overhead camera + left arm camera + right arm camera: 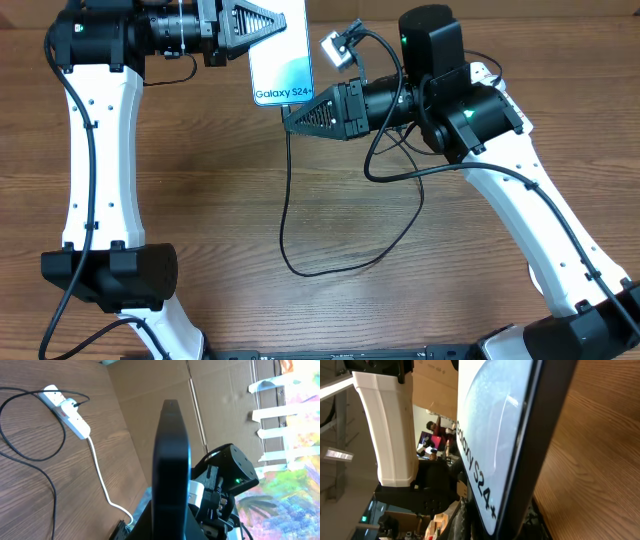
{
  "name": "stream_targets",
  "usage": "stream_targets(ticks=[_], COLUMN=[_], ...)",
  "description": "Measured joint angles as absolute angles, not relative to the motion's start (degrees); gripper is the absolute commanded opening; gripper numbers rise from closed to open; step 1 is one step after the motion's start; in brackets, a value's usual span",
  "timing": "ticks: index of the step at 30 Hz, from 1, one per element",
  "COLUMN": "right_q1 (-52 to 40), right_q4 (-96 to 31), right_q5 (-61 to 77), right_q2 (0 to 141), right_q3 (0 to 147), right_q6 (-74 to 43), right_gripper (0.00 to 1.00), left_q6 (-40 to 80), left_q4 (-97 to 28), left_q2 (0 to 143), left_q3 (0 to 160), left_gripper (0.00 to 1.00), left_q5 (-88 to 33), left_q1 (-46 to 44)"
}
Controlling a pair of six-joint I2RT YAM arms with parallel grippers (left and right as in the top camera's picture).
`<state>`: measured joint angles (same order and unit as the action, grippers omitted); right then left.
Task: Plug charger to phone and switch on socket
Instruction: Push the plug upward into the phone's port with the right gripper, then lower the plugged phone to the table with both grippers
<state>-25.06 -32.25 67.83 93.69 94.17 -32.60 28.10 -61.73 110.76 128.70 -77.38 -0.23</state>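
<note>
1. Above the table (210, 210), my left jaws clamp the phone (282, 62), screen up.
2. At the phone's lower edge, my right jaws pinch the charger (283, 215); its cable loops across the table.
3. Beside a cardboard wall (150, 410), the socket (67, 407) lies on the table.

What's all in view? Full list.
table: one, brown wood
phone: one, blue-white screen, dark frame, held up at far middle
cable: one, thin black, from phone's lower end, looping on table
power strip: one, white, red markings, on table
cord: one, thick white, leaving power strip
cardboard: brown, behind table
left fingers: black, shut on phone's top
right fingers: black, shut on cable at phone's lower end
</note>
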Motion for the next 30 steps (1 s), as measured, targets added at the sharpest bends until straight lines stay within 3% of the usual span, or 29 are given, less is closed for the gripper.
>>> stream_targets(ticks=[19, 22, 23, 30], right_q1=[-25.06, -24.99, -24.82, -23.59], right_q4=[-31.33, -31.20, -31.00, -33.56], right_q5=[68.55, 68.47, 68.31, 61.65], right_q2=[93.69, 93.69, 93.62, 93.58], right_q3=[94.15, 94.15, 94.15, 94.17], right_q6=[-32.77, -33.36, -32.97, -33.12], right_gripper=[0.05, 0.34, 0.47, 0.77], left_q6=[26.94, 26.46, 26.26, 25.30], left_q4=[-64.75, -64.73, -64.77, -66.08], left_q2=[110.78, 110.78, 110.78, 110.78], left_q3=[128.70, 128.70, 128.70, 128.70], left_gripper=[0.04, 0.04, 0.04, 0.04], left_q5=[-78.04, -77.76, -77.43, -75.16], left_q1=[0.16, 0.21, 0.25, -0.38])
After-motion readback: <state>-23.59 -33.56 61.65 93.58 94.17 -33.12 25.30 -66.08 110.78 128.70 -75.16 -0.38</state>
